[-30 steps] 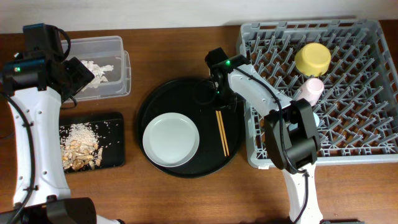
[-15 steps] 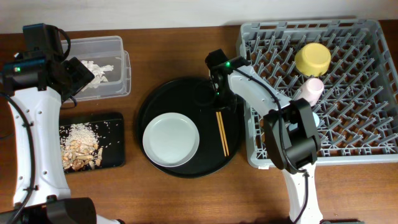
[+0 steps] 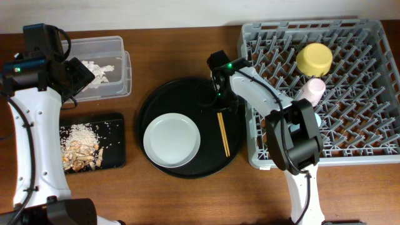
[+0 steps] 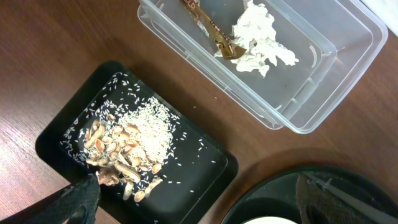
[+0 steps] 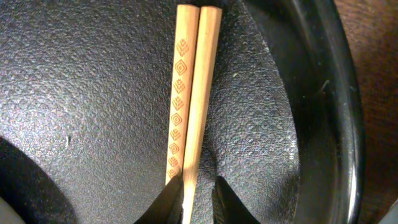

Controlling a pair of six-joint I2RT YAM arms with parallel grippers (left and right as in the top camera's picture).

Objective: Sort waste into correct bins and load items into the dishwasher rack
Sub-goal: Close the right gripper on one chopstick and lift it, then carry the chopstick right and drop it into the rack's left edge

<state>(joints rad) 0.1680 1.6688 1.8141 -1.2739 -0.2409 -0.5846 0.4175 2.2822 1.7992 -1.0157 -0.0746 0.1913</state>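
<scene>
1. The right gripper (image 5: 191, 198) is down on the round black tray (image 3: 147, 106), jaws drawn in narrow around 1 end of the chopsticks (image 5: 191, 93), with 1 fingertip on each side.
2. Seen from overhead, the right gripper (image 3: 220, 103) sits at the chopsticks' (image 3: 222, 132) far end. The 2 sticks lie side by side and flat on the tray, running from the fingers toward the tray's near rim.
3. The pale grey plate (image 3: 172, 140) lies on the same tray, just left of the chopsticks and apart from them.
4. The dishwasher rack (image 3: 362, 159) stands right of the tray and holds the yellow bowl (image 3: 314, 59) and the pink cup (image 3: 312, 91).
5. The left gripper (image 4: 198, 180) hangs wide open and holds nothing, above the table between the clear tub (image 4: 348, 37) and the black rectangular tray (image 4: 56, 134).
6. The tub holds the crumpled white paper (image 4: 261, 40) and the brown-gold wrapper scrap (image 4: 214, 37). The rectangular tray holds the rice with brown food pieces (image 4: 149, 127).
</scene>
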